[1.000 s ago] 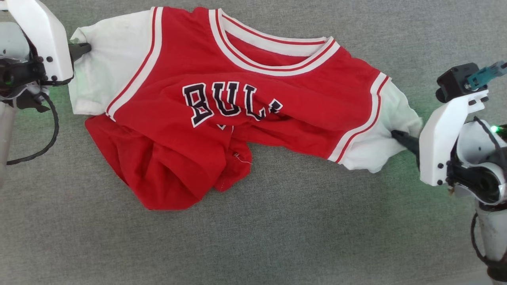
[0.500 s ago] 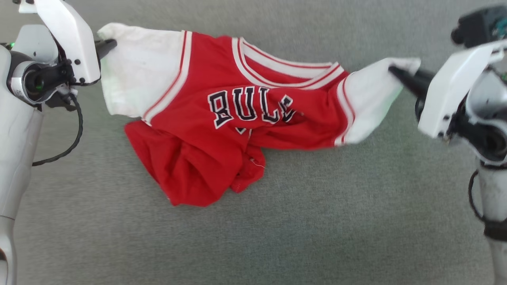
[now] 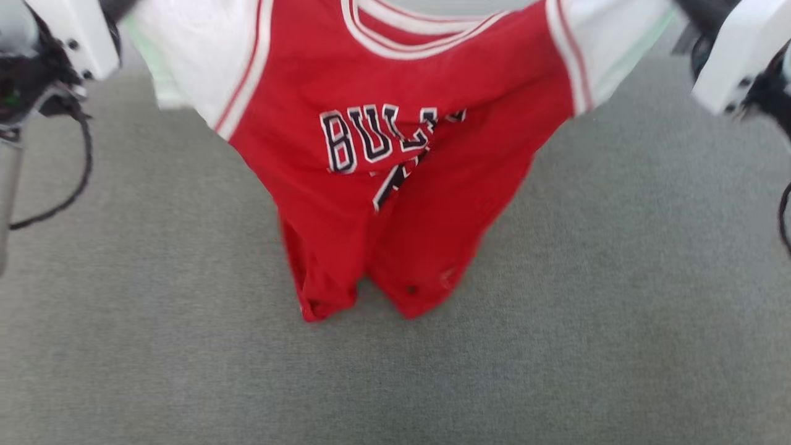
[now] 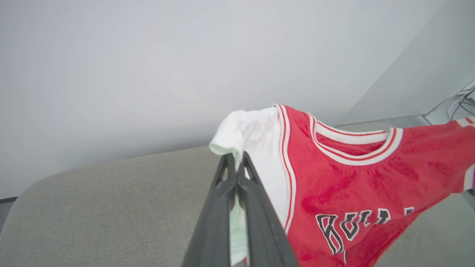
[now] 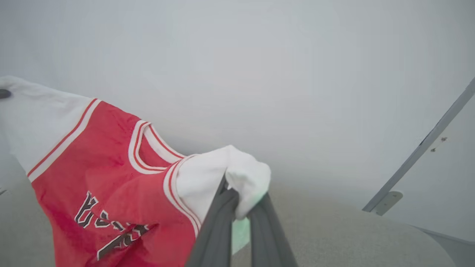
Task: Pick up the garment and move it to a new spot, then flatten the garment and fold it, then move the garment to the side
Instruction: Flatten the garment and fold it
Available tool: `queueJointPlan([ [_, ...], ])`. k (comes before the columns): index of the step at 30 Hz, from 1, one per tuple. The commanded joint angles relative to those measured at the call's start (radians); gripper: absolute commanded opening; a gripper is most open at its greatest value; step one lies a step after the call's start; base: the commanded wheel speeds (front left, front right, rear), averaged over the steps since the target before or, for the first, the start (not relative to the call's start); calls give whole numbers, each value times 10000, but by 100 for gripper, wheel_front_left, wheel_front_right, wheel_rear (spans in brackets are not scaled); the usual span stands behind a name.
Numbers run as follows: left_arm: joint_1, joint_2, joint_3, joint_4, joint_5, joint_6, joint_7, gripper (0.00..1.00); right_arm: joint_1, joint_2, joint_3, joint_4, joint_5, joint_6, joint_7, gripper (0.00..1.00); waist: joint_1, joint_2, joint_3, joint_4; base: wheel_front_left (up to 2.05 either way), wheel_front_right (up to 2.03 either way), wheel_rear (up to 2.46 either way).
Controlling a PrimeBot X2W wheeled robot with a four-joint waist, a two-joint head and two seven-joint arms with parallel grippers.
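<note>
Garment [image 3: 401,80] hanging over the grey-covered desk [image 3: 618,346], slung by its two white sleeves between my arms. The desk is taking up most of the head view; in the wrist views a pale wall [image 4: 148,55] is rising behind it. The red body is drooping from the shoulder line toward the desk; the blur is stopping me from telling whether the hem [image 3: 321,296] is touching the cover or hanging just clear. Long axis: the stretched shoulder line is running left to right, from one set of jaws to the other, so neither arm is nearer; each is carrying one end. The left arm [image 3: 74,37] is holding the left sleeve [image 4: 252,133]: the left jaws are pressed together on the sleeve edge, fingers [image 4: 219,207] meeting with white cloth trapped between them. The right arm [image 3: 735,62] is holding the right sleeve [image 5: 207,174]: the right jaws are pinching a bunched fold of it. I am judging that the coming move, carrying the garment to a fresh spot and lowering it, is depending on both arms travelling together so that this line is not sagging. Around it: a grey rail [image 5: 419,148] beyond the desk and a black cable [image 3: 80,167] looping beside the left arm, both apart from the cloth. The black chest lettering [image 3: 371,136] is creasing at the fold.
</note>
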State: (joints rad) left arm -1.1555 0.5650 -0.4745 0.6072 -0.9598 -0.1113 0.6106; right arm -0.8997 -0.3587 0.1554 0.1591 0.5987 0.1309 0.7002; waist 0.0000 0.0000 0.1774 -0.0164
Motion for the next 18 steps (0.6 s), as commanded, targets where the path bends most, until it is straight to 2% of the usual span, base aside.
queueJointPlan([
  [1,-138,111,108,-186,-50,112,-89,0,-368,-91,113,207,22,-4,-438,0,0,0,-455,238,0,0,0],
  [7,-336,477,255,-683,154,401,-247,0,-1198,-224,356,980,81,-4,-1326,0,0,0,-922,426,0,0,0],
  [18,-625,802,409,-1512,199,620,-177,0,-2130,-274,600,1676,296,-4,-1519,0,0,0,-1269,612,0,0,0],
])
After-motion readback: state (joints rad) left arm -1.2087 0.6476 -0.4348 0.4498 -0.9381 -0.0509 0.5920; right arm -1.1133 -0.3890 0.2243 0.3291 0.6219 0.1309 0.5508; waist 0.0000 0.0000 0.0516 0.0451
